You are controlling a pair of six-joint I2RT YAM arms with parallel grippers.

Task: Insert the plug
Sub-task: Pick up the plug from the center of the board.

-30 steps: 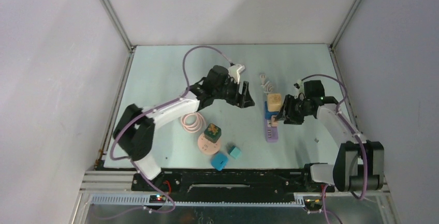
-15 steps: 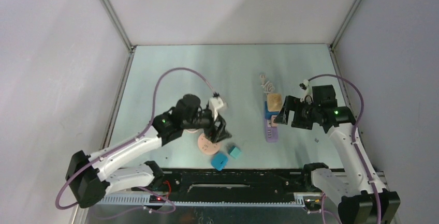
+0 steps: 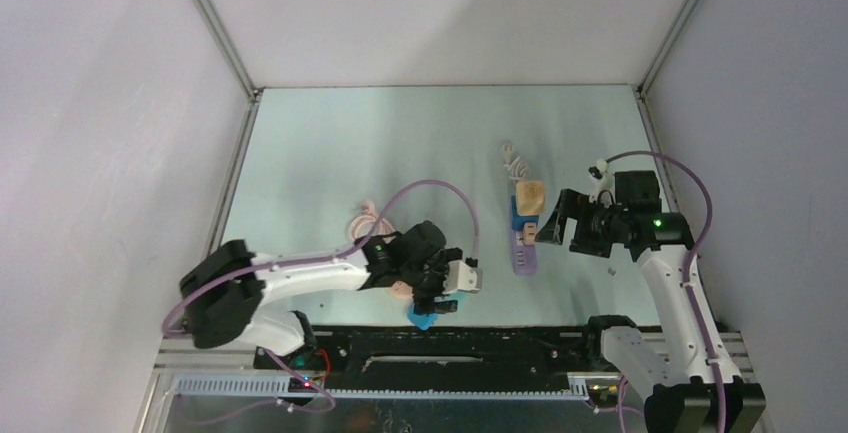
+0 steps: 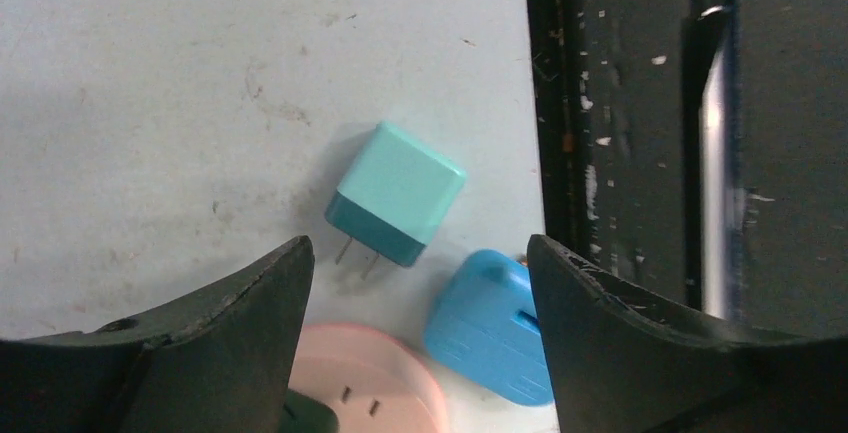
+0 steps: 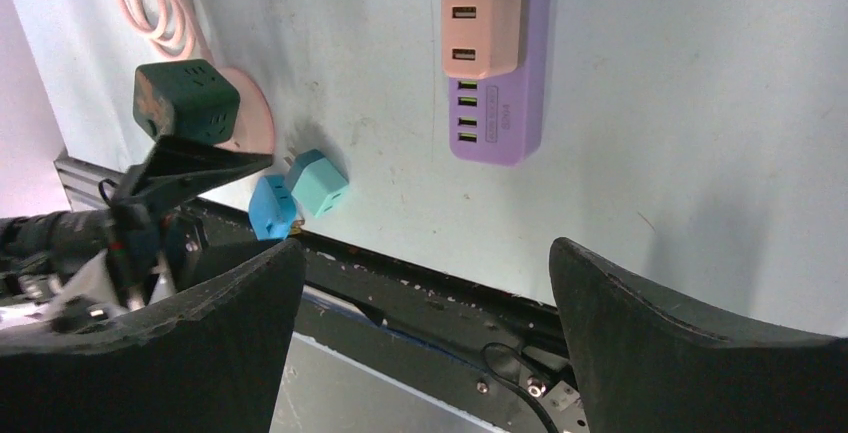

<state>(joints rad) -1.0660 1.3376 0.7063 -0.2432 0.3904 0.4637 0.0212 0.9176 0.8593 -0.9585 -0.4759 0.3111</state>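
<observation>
A teal plug [image 4: 398, 193] with two prongs lies on its side near the table's front edge, beside a blue plug [image 4: 488, 328]. My left gripper [image 4: 418, 253] hovers open just above them, touching neither; in the top view the left gripper [image 3: 436, 293] covers most of the teal plug and part of the blue one. A round pink socket [image 4: 370, 385] sits beneath its left finger, carrying a dark green cube [image 5: 186, 101]. The purple power strip [image 3: 524, 253] holds a pink adapter [image 5: 483, 31] and a beige plug [image 3: 530, 194] on a blue block. My right gripper [image 3: 556, 221] stands open and empty, right of the strip.
A coiled pink cable [image 3: 368, 221] lies left of the round socket. A white cable [image 3: 514, 161] lies beyond the strip. The black rail [image 4: 640, 153] runs along the table's front edge right beside the blue plug.
My left arm swung from the far middle of the table back to the near edge, over the teal and blue plugs. My right gripper opened wide and drew away from the strip.
</observation>
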